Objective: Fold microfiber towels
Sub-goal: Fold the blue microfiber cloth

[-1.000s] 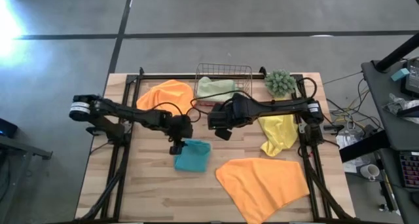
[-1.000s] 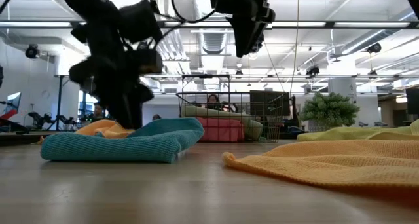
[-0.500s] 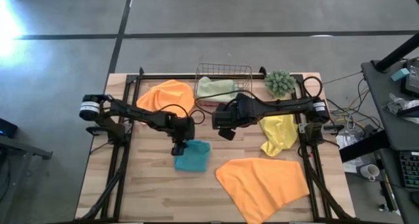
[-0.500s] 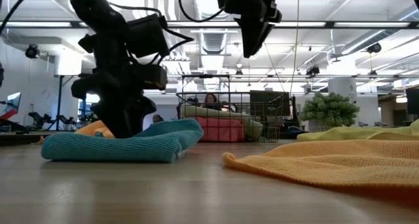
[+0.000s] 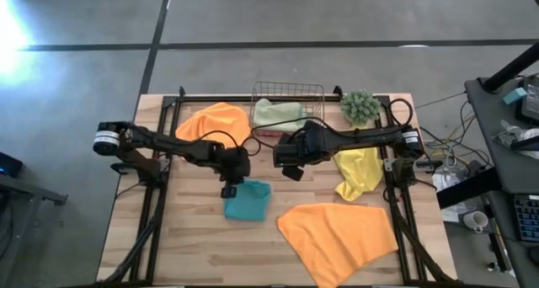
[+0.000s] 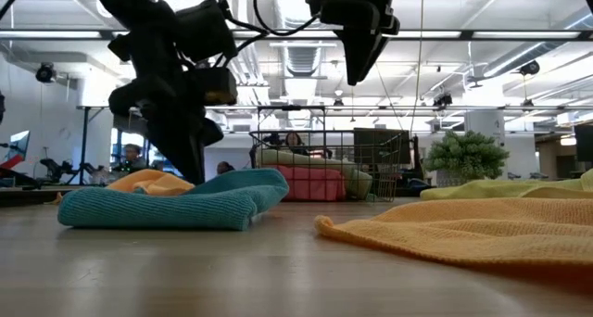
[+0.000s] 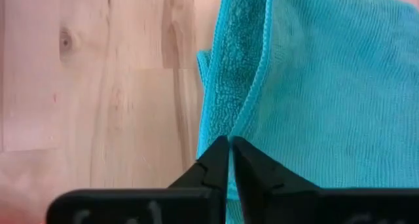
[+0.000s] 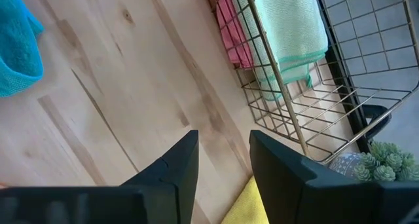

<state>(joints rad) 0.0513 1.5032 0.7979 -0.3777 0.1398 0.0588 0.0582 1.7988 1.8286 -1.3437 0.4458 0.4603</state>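
The teal towel (image 5: pixel 248 200) lies near the middle of the tabletop (image 5: pixel 194 246), already doubled into a thick, soft pad with a rounded fold on its right side in the low view. The left pincer (image 7: pixel 229 160) is down at the pad's far-left edge with its tips pressed together; the left wrist view shows the teal hem running right into the tips, so it looks nipped on that edge, though how much cloth it really has I cannot tell

The right pincer (image 8: pixel 222 160) hangs well above the wood with its fingers apart and nothing between them, near the copper wire basket (image 5: pixel 288 93), which holds a sage green towel (image 5: pixel 279 113) over a pink towel (image 8: pixel 233 29). Other cloths lie loose: an orange towel (image 5: pixel 338 235) spread at the near right, a yellow towel (image 5: pixel 358 172) crumpled at the right edge, and a second orange towel (image 5: pixel 216 121) at the far left

These cloths should handle as very light, limp and grippy: they will sag from any single held point and drag on the wood instead of sliding cleanly. A stitched hem or corner is the best purchase, being firmer than the open pile. On the folded teal pad, a pinch should take all layers together at the edge, or the top layer may peel away and undo the fold
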